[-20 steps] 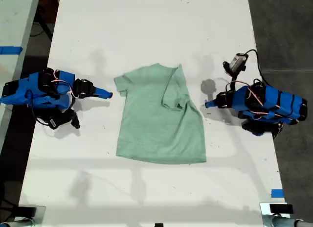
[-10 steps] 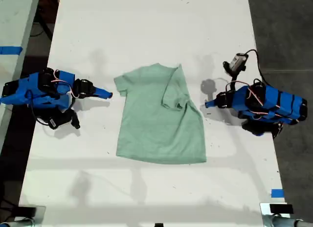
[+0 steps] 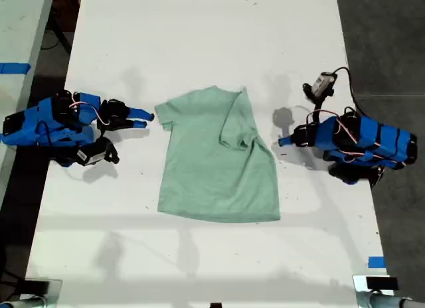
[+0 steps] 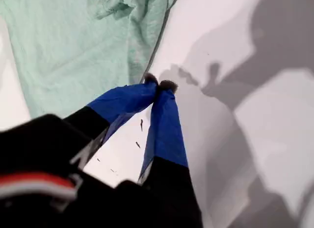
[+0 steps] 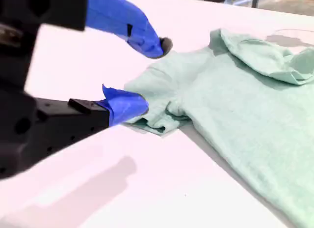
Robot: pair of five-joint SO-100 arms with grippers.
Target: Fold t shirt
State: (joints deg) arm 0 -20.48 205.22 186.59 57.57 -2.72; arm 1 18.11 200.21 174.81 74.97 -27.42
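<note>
One sleeve of the t shirt (image 3: 216, 158) is already flipped in toward the middle of the white table (image 3: 199, 36), so the other sleeve is what's left. My second gripper (image 5: 147, 75) sits jaws apart and empty right at that flat sleeve, lined up to pinch it. My first gripper (image 4: 159, 85) is closed on nothing, parked just off the folded edge to stay clear.
</note>
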